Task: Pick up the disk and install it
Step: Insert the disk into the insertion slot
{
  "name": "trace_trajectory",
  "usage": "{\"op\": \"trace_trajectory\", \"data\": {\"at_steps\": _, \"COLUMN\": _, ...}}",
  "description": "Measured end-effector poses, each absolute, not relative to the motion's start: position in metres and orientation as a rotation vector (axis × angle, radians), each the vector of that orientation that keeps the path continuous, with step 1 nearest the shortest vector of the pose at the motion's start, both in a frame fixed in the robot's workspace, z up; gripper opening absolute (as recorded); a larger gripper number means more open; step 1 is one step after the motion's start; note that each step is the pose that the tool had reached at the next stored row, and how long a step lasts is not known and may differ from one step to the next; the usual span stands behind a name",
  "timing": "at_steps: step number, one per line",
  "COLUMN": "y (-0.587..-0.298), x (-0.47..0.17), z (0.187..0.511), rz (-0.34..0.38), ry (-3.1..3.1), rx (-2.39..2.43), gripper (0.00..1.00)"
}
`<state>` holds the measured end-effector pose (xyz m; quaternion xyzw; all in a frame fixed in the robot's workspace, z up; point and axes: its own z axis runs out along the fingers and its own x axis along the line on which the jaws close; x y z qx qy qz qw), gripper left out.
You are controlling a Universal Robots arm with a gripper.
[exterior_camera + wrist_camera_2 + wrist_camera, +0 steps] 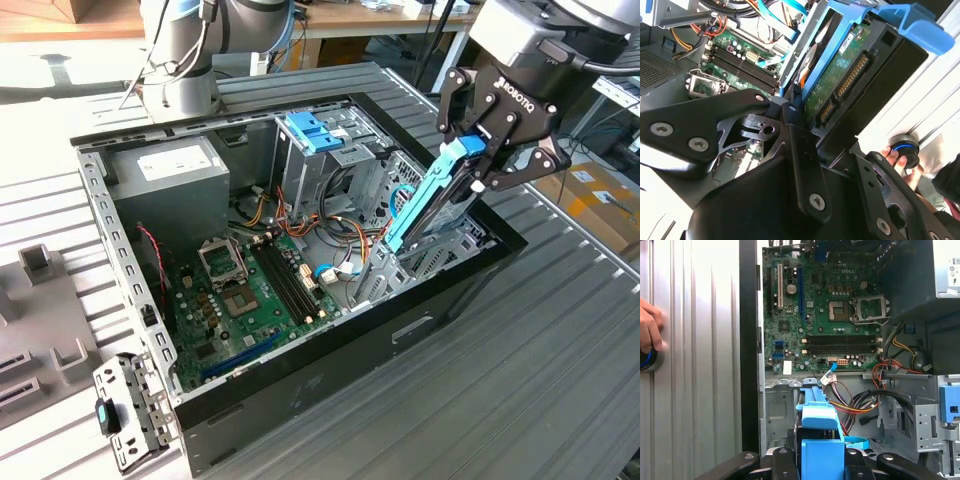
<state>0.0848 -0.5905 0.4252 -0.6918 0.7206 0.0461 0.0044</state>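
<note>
The disk (452, 205) sits in a bright blue plastic carrier (425, 200) and hangs tilted, lower end down, over the drive bay at the exterior view's right end of the open computer case (330, 350). My gripper (482, 158) is shut on the carrier's upper end. In the second wrist view the disk's green circuit board (840, 75) and connector face the camera, with a black finger (797, 150) pressed against the carrier's edge. The first wrist view looks down the blue carrier (817, 422) between the fingers, above the bay floor.
Inside the case are the motherboard (240, 290), a grey power supply (165, 165), loose cables (330, 225) and a drive cage with another blue bracket (310, 130). A person's hand (649, 327) rests on a blue-ringed button (647, 360) on the ribbed table beside the case.
</note>
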Motion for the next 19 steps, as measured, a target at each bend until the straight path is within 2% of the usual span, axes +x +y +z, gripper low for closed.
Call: {"op": "trace_trajectory", "data": {"at_steps": 19, "y": -0.590, "x": 0.085, "z": 0.410, "rz": 0.150, "ry": 2.255, "rx": -2.165, "gripper": 0.36}}
